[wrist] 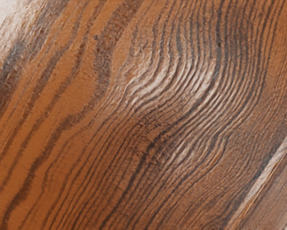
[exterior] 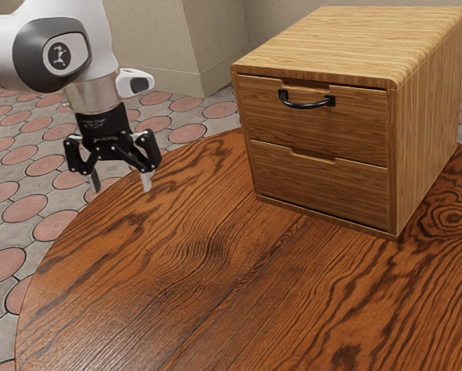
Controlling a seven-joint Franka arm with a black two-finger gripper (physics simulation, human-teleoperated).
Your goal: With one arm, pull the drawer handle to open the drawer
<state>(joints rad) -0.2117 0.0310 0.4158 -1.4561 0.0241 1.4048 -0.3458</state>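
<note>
- My gripper (exterior: 120,185) hangs well apart from the wooden cabinet (exterior: 424,116), off toward the exterior view's left of it; my jaws stand apart and point down, with nothing between them.
- Under my hand lies the dark-grained round table (wrist: 143,115) that the cabinet stands on; no task thing is near my fingers.
- The upper drawer (exterior: 324,127) sits at the top of the cabinet's front and looks flush and shut; its black handle (exterior: 306,100) is mounted near that drawer's upper edge, about midway across; the lower drawer (exterior: 316,182) beneath it has no handle that I can see.
- I judge the handle a stiff, thin bow, likely smooth and a little slippery; the middle of its bar is the place to clamp, with one finger behind it.
- The drawer itself should slide with modest weight; a crooked pull could drag the whole cabinet across the glossy tabletop, so the pull wants to go straight out from the cabinet's front.
</note>
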